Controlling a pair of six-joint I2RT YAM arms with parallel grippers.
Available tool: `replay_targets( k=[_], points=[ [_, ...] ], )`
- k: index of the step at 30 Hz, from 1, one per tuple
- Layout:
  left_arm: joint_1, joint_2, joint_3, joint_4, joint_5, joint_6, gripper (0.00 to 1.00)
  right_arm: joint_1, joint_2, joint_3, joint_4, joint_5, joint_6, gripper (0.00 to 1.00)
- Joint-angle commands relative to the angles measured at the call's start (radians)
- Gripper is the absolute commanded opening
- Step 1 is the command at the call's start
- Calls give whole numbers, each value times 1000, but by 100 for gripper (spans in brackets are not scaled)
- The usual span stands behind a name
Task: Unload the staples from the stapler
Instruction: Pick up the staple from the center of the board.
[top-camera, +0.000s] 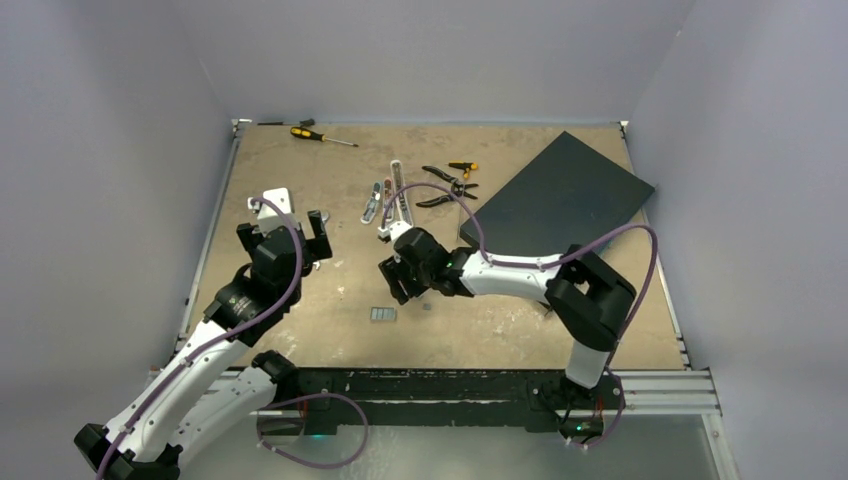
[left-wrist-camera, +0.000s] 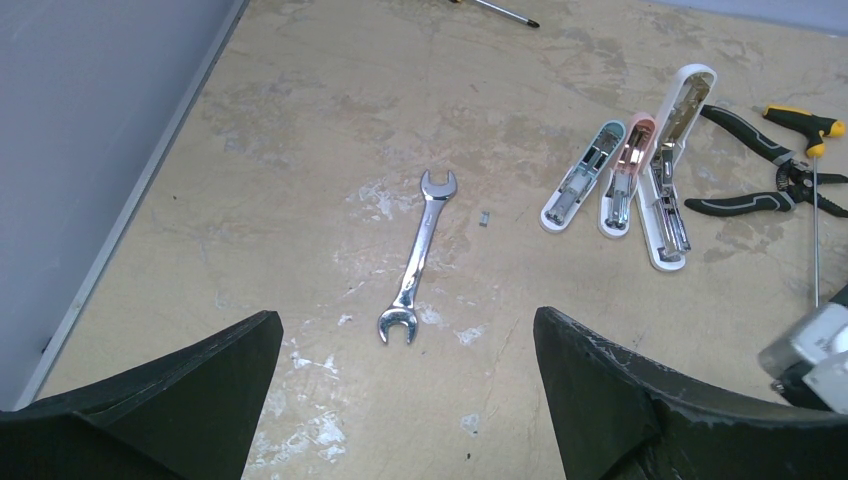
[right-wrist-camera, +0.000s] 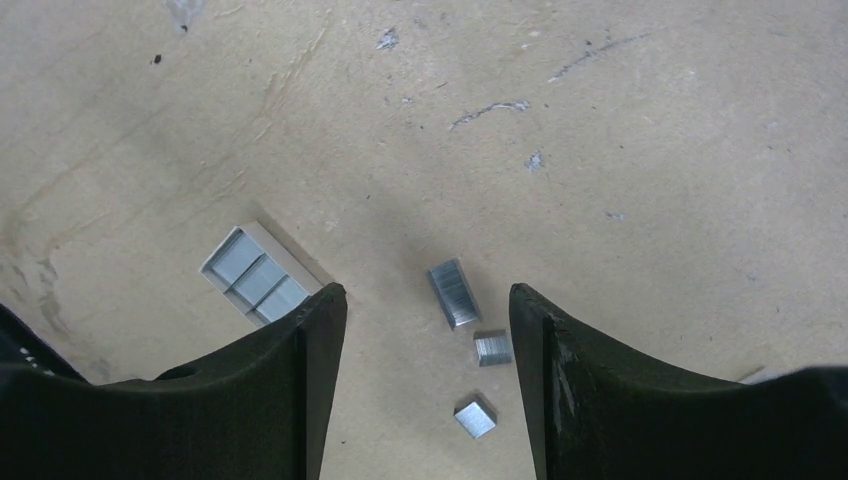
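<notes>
Looking down from the right wrist, we see the staples (right-wrist-camera: 453, 293) as three short, silvery-grey ribbed blocks lying loose on the tan counter (right-wrist-camera: 620, 130). The longest one lies tilted. The two smaller ones are squarer and sit a little apart from it, closer to the wrist.

The right hand (right-wrist-camera: 428, 300) hangs over them with its fingers parted to a middling gap and nothing held. All three pieces lie on the counter inside that gap. The long block is level with the fingertips, and the middle piece is just beside the finger on the picture's right; we cannot tell whether they touch. A small white box (right-wrist-camera: 257, 280) holding grey strips lies beside the other finger, its near corner hidden by it.

From above, the right hand reaches toward the middle of the counter, with the box just in front of it. Three staplers (left-wrist-camera: 625, 177) lie open side by side, farther back. The left hand (left-wrist-camera: 405, 320) is spread wide and empty above a wrench (left-wrist-camera: 418, 258).
</notes>
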Motion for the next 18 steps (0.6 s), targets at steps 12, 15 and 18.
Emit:
replay_targets(
  k=[12,15,18],
  points=[
    [5,-5,30,11,-10,17,95,-9,112,126,-153,-76,-231,50],
    [4,-5,29,11,-9,17,95,-11,119,130,-177,-75,-239,49],
    [6,-5,29,13,-9,17,95,-11,118,129,-194,-76,-248,46]
  ],
)
